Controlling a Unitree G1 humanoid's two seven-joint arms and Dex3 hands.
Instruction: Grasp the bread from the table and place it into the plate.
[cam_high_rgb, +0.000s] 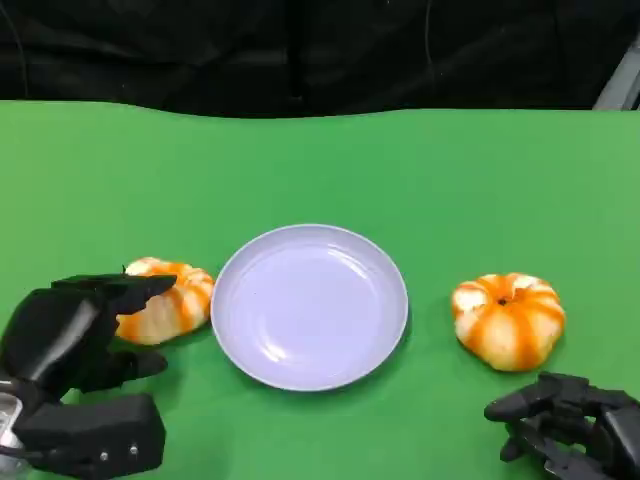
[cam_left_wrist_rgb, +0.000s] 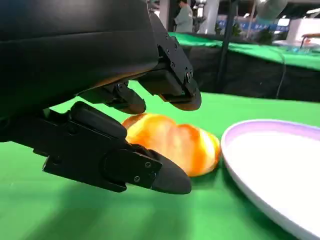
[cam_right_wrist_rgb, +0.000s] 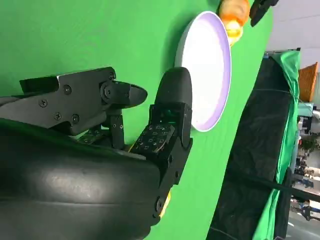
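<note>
Here, two pumpkin-shaped breads flanking the lilac plate (cam_high_rgb: 309, 305), presumably laid out so that either arm can reach one without crossing over. Nearer bread (cam_high_rgb: 167, 298) just left of the plate, close to its rim but apparently not touching, flat on the green table (cam_high_rgb: 320, 170). Left hand (cam_high_rgb: 75, 335) reaching up to this bread from the side away from the plate, fingers (cam_left_wrist_rgb: 170, 82) spread, one set arched above the loaf and another low beside it, nothing clasped between them as yet; seemingly bracketing the bread ahead of a grip, judging by the left wrist view. Second bread (cam_high_rgb: 508, 320) to the right of the plate, a little further from the rim. Right hand (cam_high_rgb: 570, 425) resting low on the table near that second bread, on the side away from the plate's far edge, fingers loosely apart and empty, probably parked out of the way. Plate bare, so placement not yet done. Left bread rounded and lobed, pale cream with glossy orange stripes running down the sides, slightly squat; probably soft and yielding under a squeeze, calling for a gentle close.
</note>
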